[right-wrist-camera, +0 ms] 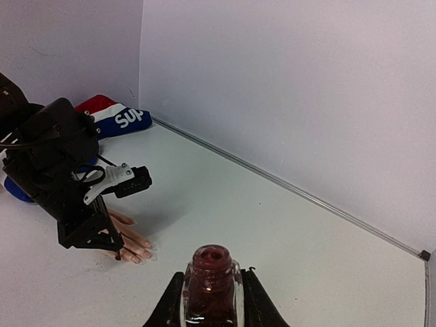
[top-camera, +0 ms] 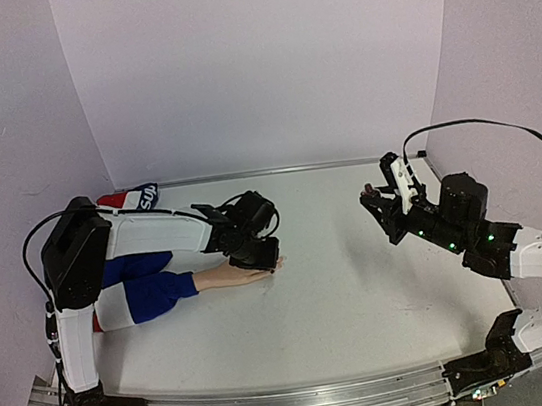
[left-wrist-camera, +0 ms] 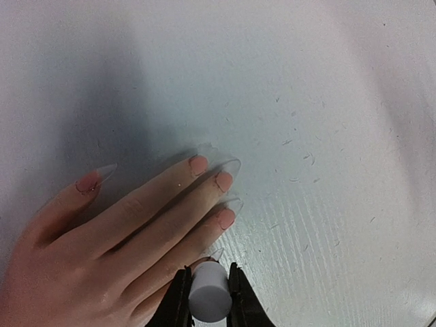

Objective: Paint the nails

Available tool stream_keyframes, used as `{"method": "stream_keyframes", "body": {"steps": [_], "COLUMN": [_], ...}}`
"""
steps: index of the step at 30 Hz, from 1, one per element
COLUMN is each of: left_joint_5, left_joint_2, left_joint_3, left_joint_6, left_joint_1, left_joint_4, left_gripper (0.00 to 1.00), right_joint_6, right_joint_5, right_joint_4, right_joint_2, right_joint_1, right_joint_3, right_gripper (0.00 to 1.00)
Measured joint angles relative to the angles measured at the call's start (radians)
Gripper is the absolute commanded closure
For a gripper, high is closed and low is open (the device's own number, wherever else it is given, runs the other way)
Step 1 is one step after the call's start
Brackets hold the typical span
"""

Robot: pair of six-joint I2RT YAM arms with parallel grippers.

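The peach mannequin hand (top-camera: 229,276) lies palm down on the table, its striped sleeve (top-camera: 147,293) running left. In the left wrist view its nails (left-wrist-camera: 224,181) are long and clear with pinkish beds; the little finger's nail (left-wrist-camera: 216,254) shows just above the cap. My left gripper (top-camera: 260,253) is shut on the white brush cap (left-wrist-camera: 209,294), low over the little finger; the brush is hidden. My right gripper (top-camera: 380,200) is raised at the right, shut on an open glass polish bottle (right-wrist-camera: 211,289) of dark red polish. The hand also shows in the right wrist view (right-wrist-camera: 131,244).
A folded red, white and blue cloth (top-camera: 136,197) lies at the back left by the wall. A metal rail (top-camera: 296,168) runs along the back edge. Walls close the table at the back and on both sides.
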Motion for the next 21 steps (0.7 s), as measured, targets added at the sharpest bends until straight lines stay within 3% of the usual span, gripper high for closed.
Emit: {"method": "stream_keyframes", "body": {"steps": [21], "left_joint_5": [0.0], "left_joint_2": [0.017], "left_joint_3": [0.029], "left_joint_6": [0.0], "left_joint_1": [0.0], "left_joint_4": [0.0], "left_gripper": [1.0], "right_joint_6": [0.0], "right_joint_5": [0.0], "right_joint_4": [0.0], "right_joint_2": [0.002], "right_joint_1": [0.0], "right_joint_3": [0.0], "right_gripper": [1.0]}}
